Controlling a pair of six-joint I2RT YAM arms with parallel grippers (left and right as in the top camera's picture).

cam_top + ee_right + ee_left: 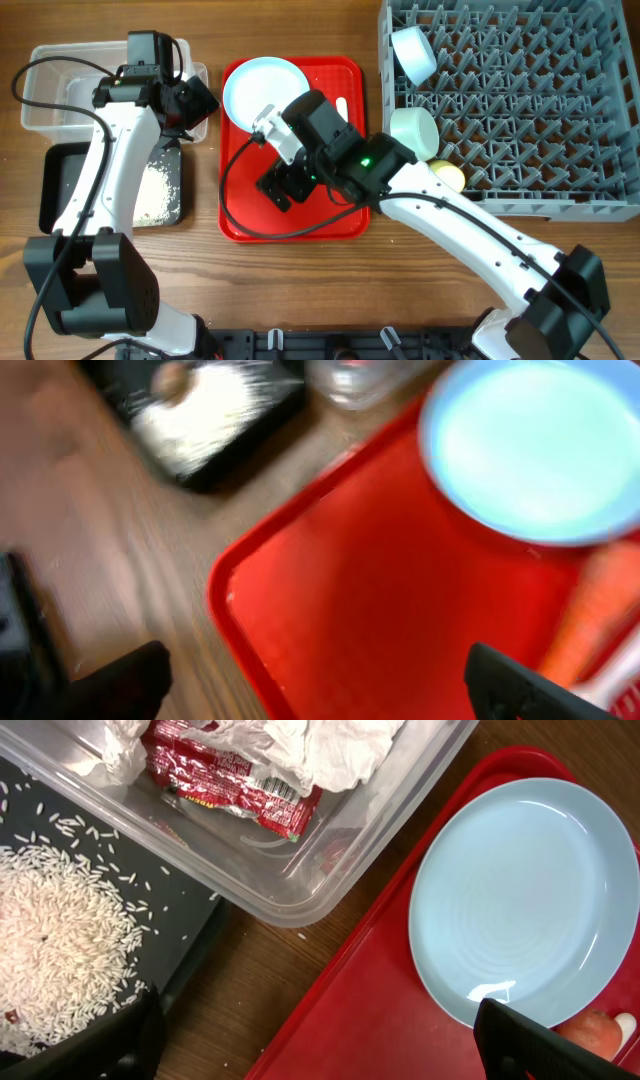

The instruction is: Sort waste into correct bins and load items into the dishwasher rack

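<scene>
Overhead. Your left gripper (190, 100) hung over the right end of the clear tub (40, 65), just beside the red tray (300, 220). The black tray (55, 190) lay against the tub's near side, with rice grains (160, 190) heaped in its right part. Your right gripper (280, 187) was over the middle of the red tray. The pale blue plate (262, 90) lay in that tray's far left corner. The dishwasher rack (540, 120) held the pale blue bowl (412, 55), pale green bowl (413, 130) and yellow cup (447, 177) along its left side.

Left wrist. Your fingers were spread wide with nothing between them. Paper scraps (250, 770) lay in the tub and rice on the black tray. The carrot (595, 1028) and white spoon (627, 1025) showed at the plate's rim.

Right wrist. This view was blurred. Your fingers stood apart and empty over bare red tray. The carrot and spoon lay at the right, near the plate. A brown lump (172, 378) sat by the rice, too blurred to tell more.
</scene>
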